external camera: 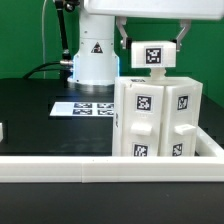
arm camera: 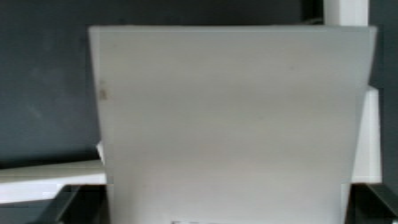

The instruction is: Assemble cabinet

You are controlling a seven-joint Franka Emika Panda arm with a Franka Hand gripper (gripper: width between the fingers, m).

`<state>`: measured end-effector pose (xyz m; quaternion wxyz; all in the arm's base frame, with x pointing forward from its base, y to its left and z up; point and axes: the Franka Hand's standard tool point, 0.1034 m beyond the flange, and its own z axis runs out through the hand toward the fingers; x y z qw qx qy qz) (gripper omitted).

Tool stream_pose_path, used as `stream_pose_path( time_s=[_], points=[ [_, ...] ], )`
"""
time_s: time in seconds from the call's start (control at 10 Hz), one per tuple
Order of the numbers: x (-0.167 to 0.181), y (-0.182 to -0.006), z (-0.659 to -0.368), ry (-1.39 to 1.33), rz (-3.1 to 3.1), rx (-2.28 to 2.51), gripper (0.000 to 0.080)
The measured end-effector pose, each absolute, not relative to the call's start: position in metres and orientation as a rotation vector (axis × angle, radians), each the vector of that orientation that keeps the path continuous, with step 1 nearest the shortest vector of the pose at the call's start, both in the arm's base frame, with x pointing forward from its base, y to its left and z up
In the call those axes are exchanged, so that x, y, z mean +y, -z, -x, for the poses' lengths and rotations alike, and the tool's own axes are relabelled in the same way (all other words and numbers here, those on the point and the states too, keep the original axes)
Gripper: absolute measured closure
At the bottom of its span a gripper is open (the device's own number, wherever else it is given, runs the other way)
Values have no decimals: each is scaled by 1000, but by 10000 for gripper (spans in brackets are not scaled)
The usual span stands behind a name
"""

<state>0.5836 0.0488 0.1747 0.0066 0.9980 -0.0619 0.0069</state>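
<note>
The cabinet (external camera: 158,118) is a tall white box with square black-and-white tags. It stands upright at the exterior view's right, against the white front rail. My gripper (external camera: 152,60) is directly above it, jaws set wide and closed on a small white panel (external camera: 152,54) that bears one tag. The panel sits at the cabinet's top, and I cannot tell if it touches. In the wrist view the white panel (arm camera: 222,110) fills most of the picture. My dark fingers (arm camera: 64,205) show at both of its lower edges, with my gripper (arm camera: 217,208) around it.
The marker board (external camera: 85,106) lies flat on the black table behind and to the exterior view's left of the cabinet. The white robot base (external camera: 92,55) stands at the back. A white rail (external camera: 90,166) runs along the front. A small white piece (external camera: 2,130) shows at the left edge.
</note>
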Motion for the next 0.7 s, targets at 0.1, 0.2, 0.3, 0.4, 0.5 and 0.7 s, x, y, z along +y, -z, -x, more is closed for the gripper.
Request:
stream_pose_path(
  time_s=[0.1,0.2,0.3,0.4,0.5,0.7],
  points=[
    [51,-175,-585,-36,-3123,-188,236],
    [55,-175,-587,-48,-3124,-177,236],
    [60,-174,-589,-51,-3124,-164,236],
    [62,-171,-592,-42,-3122,-154,236],
    [62,-168,-594,-38,-3121,-143,236],
    [59,-163,-594,-40,-3120,-130,236]
  ],
)
